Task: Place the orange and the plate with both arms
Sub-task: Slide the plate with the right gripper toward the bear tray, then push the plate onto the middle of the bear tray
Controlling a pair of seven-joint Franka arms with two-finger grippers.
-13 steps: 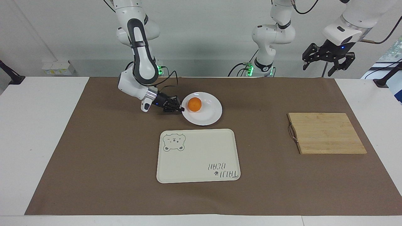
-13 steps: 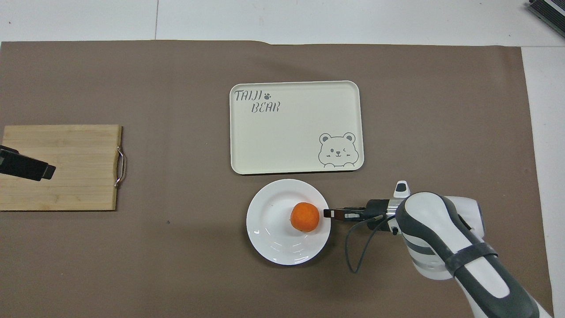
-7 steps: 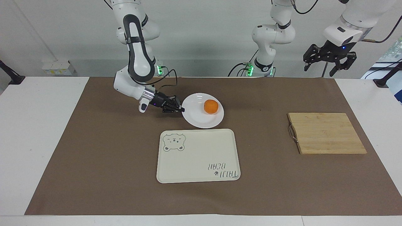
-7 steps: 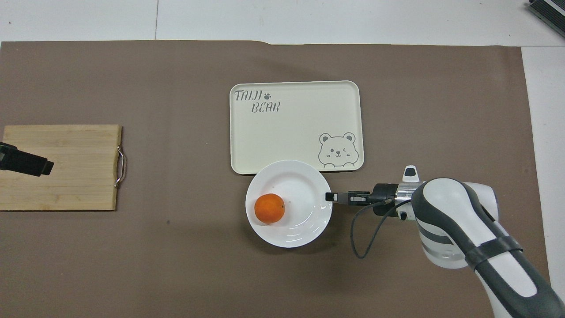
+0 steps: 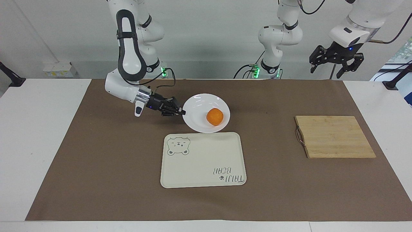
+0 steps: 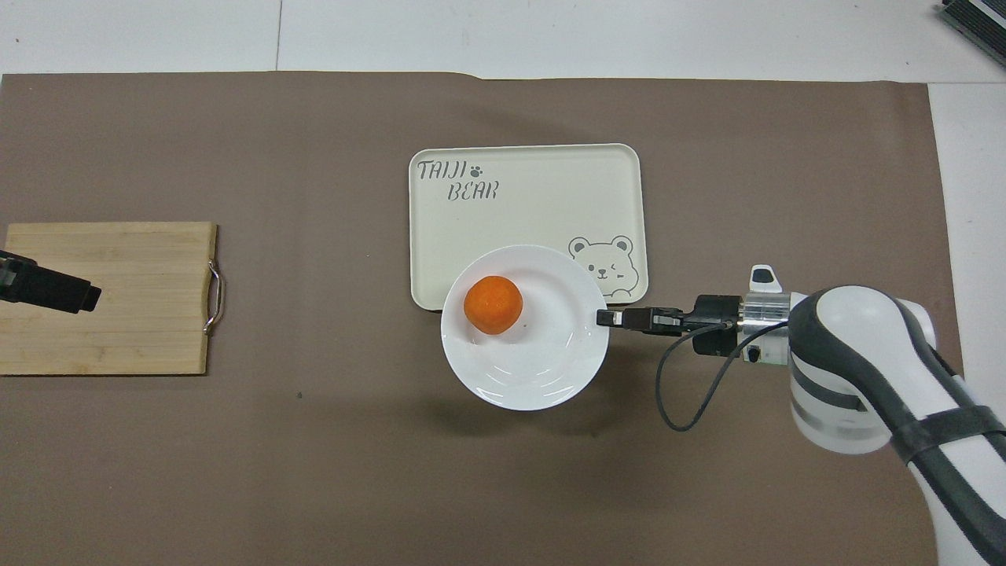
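Since a moment ago the plate [image 5: 206,112] [image 6: 524,327] has risen off the brown paper, and the orange [image 5: 215,116] [image 6: 493,305] has rolled across it to the side away from the gripper. Nearest the robots, the right gripper [image 5: 181,112] [image 6: 603,317] is clamped on the plate's rim and carries it tilted in the air, over the edge of the cream bear tray [image 5: 202,160] [image 6: 525,212]. A round plate has no long axis; its rim dips toward the tray. Farther out, the tray lies flat on the brown paper mat [image 5: 112,180] [image 6: 236,456] covering the white table [image 5: 38,129]. Toward the left arm's end sits a bamboo cutting board [image 5: 334,137] [image 6: 118,314], with the left gripper [image 5: 336,66] [image 6: 71,295] waiting above it, fingers spread. A pale wall [image 5: 209,38] backs the robots.
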